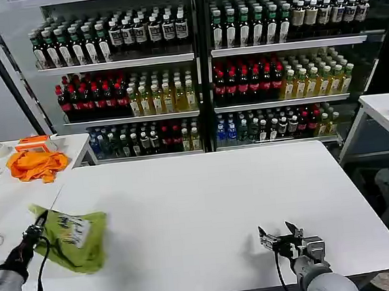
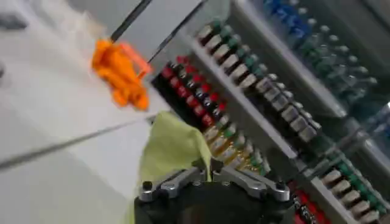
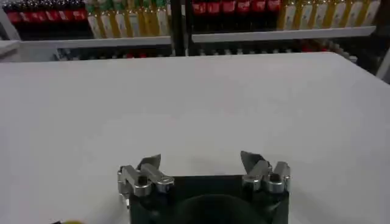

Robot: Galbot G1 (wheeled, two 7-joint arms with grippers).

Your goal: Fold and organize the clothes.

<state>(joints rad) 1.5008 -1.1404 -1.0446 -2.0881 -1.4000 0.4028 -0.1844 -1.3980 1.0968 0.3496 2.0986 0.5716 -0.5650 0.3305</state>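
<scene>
Nearest to us, our right gripper hovers low over the near right part of the white table, jaws spread wide with nothing between them; the right wrist view shows its fingertips apart above bare tabletop that runs open all the way to the far edge. On the near left, our left gripper is raised well above the table's left edge, pinching the lime shirt, which hangs bunched near the front left corner with its white label showing. In the left wrist view the shirt rises between the closed fingers, and its lower part is hidden behind the gripper body. Between the two grippers the tabletop is bare. Farther left, across a narrow gap, a second table carries an orange cloth. Beyond stand shelves of bottles, their labels too small to read.
</scene>
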